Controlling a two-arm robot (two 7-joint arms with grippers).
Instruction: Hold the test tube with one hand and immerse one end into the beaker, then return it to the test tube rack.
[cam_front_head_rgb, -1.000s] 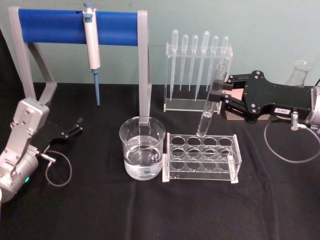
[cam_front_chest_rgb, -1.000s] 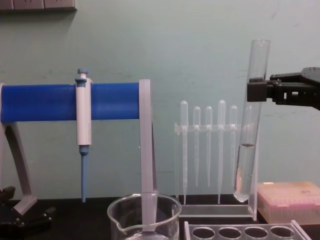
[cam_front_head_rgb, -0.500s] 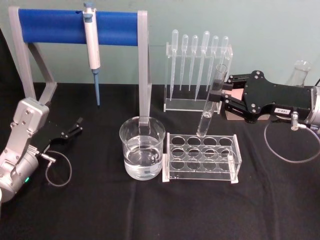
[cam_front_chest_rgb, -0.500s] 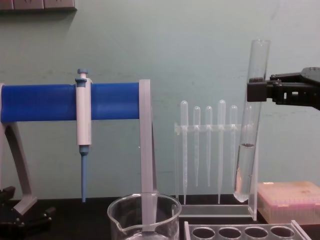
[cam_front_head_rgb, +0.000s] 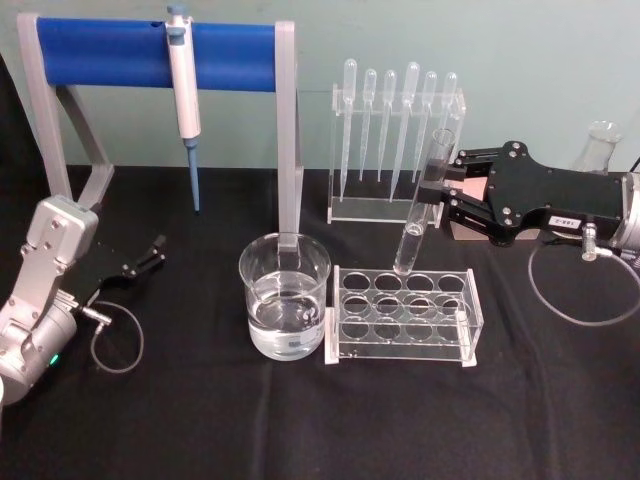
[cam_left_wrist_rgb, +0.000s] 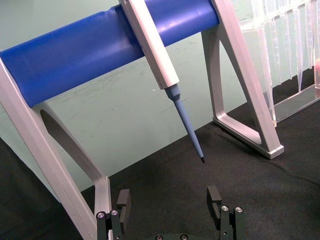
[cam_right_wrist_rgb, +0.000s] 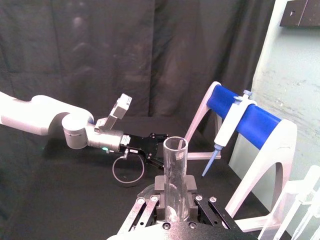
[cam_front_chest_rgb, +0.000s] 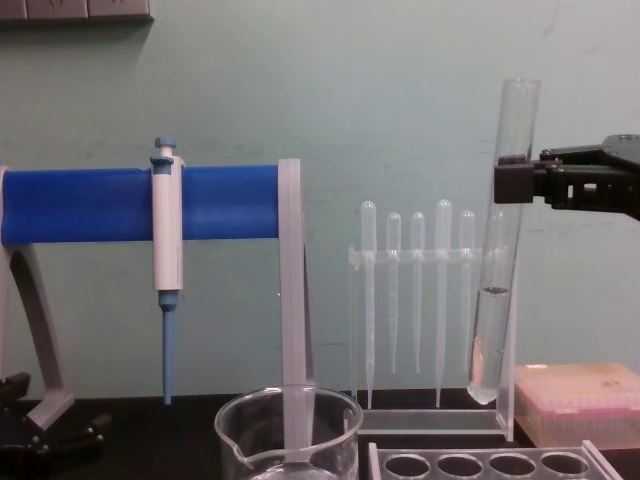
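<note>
One test tube (cam_front_head_rgb: 412, 235) hangs just above the rack (cam_front_head_rgb: 400, 315), back row, pinched near its top by the right gripper (cam_front_head_rgb: 432, 190); beaker (cam_front_head_rgb: 284, 300) stands beside the rack; racking is not yet done; left gripper (cam_front_head_rgb: 152, 252) sits parked, fingers apart

Pale green wall (cam_front_chest_rgb: 400, 100), scuffed in places. Counter (cam_front_head_rgb: 300, 420) covered in black cloth. Black curtain (cam_right_wrist_rgb: 100, 50) hangs at the left end of the counter. Grey panels (cam_front_chest_rgb: 75, 8) mounted high on the wall.
</note>
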